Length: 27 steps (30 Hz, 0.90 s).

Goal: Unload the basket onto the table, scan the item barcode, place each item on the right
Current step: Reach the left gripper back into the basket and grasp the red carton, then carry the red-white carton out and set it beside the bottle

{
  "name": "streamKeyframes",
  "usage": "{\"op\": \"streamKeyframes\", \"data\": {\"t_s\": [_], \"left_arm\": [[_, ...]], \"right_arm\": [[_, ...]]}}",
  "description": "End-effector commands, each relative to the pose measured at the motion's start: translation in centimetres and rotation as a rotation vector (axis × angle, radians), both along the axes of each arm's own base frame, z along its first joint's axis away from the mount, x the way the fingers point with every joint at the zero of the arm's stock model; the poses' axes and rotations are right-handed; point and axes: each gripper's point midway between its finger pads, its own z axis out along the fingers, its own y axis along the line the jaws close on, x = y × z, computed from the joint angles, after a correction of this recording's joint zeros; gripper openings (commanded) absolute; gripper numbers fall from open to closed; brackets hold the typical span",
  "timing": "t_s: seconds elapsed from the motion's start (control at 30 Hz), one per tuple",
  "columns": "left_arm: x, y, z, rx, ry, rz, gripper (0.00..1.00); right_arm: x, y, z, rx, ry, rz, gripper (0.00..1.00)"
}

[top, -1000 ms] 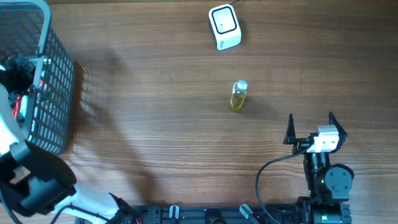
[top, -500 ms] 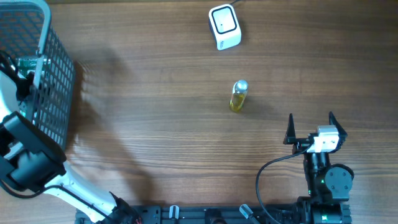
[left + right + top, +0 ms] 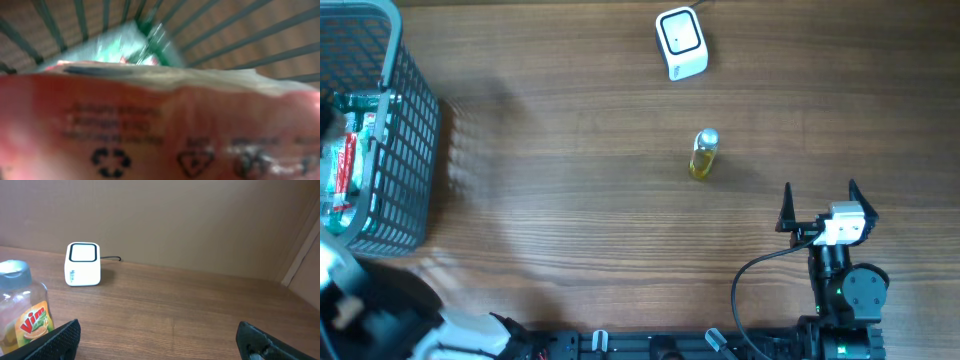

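The step in hand looks like the pick-up. The left arm is reaching into the basket, well to the left of the scanner, where the red packet is lying. The left wrist view is filling up with that packet and its printed recycling marks, and though it is showing no fingers, the left gripper is most likely gripping.

The overhead and the right wrist view are showing the bottle sitting near the scanner on the robot's side. Beyond it the right gripper is hanging wide apart and empty.

Next, the packet is likely needing a lift clear of the basket wall and its barcode turned toward the scanner.
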Motion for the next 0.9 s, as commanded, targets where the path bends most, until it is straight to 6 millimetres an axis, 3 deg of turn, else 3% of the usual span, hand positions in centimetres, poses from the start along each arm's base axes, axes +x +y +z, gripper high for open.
{"op": "streamKeyframes", "data": {"t_s": [0.0,0.07,0.13,0.17,0.27,0.37,0.43,0.53,0.8,0.83,0.87], "left_arm": [[-0.8,-3.8,11.7,0.128,-0.261,-0.026,0.47],[-1.2,-6.0,14.4,0.171,-0.313,-0.061,0.47],[-1.6,-9.5,17.2,0.211,-0.372,-0.124,0.47],[-2.3,-12.8,19.3,0.234,-0.418,-0.185,0.48],[-4.0,-17.8,21.1,0.236,-0.459,-0.28,0.48],[-5.7,-22.1,21.0,0.21,-0.444,-0.38,0.48],[-7.0,-24.5,19.2,0.171,-0.365,-0.435,0.48],[-7.0,-26.7,16.4,0.123,-0.265,-0.507,0.48],[-3.3,-36.7,3.0,-0.035,0.067,-0.848,0.47],[-3.1,-37.5,2.3,-0.04,0.084,-0.87,0.47],[-2.8,-39.4,0.2,-0.049,0.128,-0.925,0.47]], "right_arm": [[0.0,-0.3,0.1,-0.009,-0.006,-0.018,1.0],[0.0,-0.3,0.1,-0.01,-0.006,-0.018,1.0],[0.0,-0.3,0.1,-0.01,-0.006,-0.018,1.0],[0.0,-0.3,0.1,-0.009,-0.006,-0.018,1.0],[0.0,-0.3,0.1,-0.01,-0.006,-0.018,1.0],[0.0,-0.3,0.1,-0.01,-0.006,-0.018,1.0],[0.0,-0.3,0.1,-0.009,-0.006,-0.018,1.0],[0.0,-0.3,0.1,-0.009,-0.006,-0.018,1.0],[0.0,-0.3,0.1,-0.01,-0.006,-0.018,1.0],[0.0,-0.3,0.1,-0.01,-0.006,-0.018,1.0],[0.0,-0.3,0.1,-0.01,-0.006,-0.018,1.0]]}}
